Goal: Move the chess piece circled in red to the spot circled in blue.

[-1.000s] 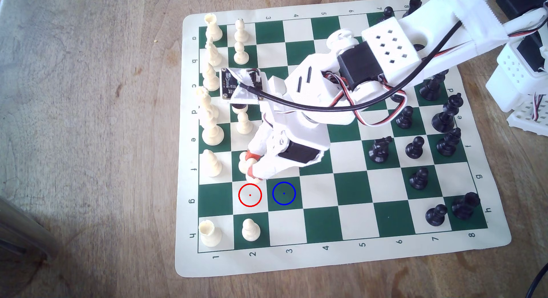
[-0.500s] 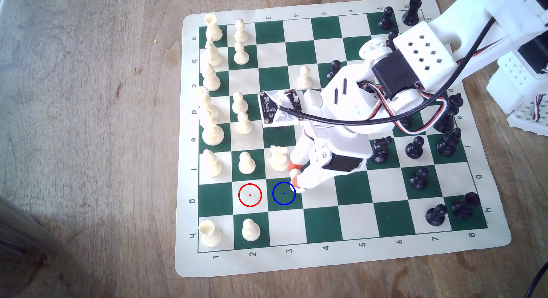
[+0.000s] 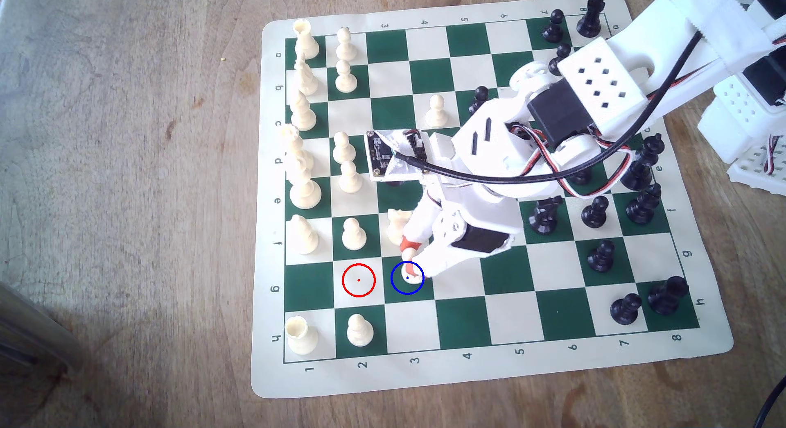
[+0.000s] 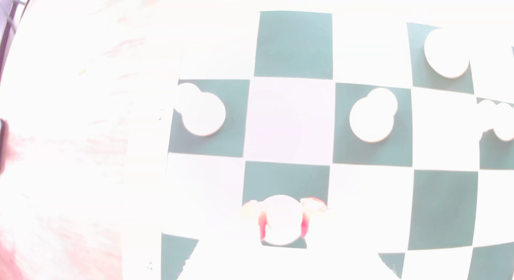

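Note:
The chess piece (image 3: 410, 276), a small cream pawn, is pinched between my gripper's (image 3: 412, 262) orange-tipped fingers (image 3: 409, 244). Its round base lies inside the blue ring on the spot (image 3: 395, 286), a dark green square. I cannot tell whether the base touches the board. In the washed-out wrist view the pawn (image 4: 282, 220) shows as a white disc between two red pads (image 4: 261, 227) of the gripper (image 4: 282, 225), over a green square (image 4: 286, 179). The cream square with the red ring (image 3: 358, 280) is bare.
A cream knight (image 3: 397, 226) stands just behind the gripper, with a cream pawn (image 3: 354, 234) beside it. Another cream pawn (image 3: 360, 330) and a rook (image 3: 300, 335) stand near the board's front edge. Black pieces (image 3: 599, 255) crowd the exterior view's right. The mat (image 3: 489, 368) lies on a wooden table.
My gripper carried the pawn toward the exterior view's right, away from the red ring, then came slightly back and down so that the base now sits within the blue ring.

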Robot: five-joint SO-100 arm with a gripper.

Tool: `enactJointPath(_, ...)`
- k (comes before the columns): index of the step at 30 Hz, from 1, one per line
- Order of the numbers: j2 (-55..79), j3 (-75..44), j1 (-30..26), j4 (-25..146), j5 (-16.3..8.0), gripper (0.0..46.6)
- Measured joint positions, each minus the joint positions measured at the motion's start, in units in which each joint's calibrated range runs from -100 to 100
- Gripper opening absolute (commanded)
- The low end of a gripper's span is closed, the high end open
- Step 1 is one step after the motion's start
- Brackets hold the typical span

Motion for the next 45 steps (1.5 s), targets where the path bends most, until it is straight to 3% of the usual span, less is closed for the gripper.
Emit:
enactJointPath(16,3.52,-2.8,-0.15,-1.59,0.0,0.7)
enactJointPath(19,4.36,-2.98,-0.15,-1.67,0.0,8.9)
enactJointPath(20,4.44,-3.07,-0.15,-1.67,0.0,14.6)
enactJointPath(25,4.52,-3.16,-0.15,-1.67,0.0,19.9)
enactJointPath(38,4.52,-2.98,-0.15,-1.67,0.0,22.2)
enactJointPath(45,-0.84,2.62,-0.15,-0.72,0.39,22.5)
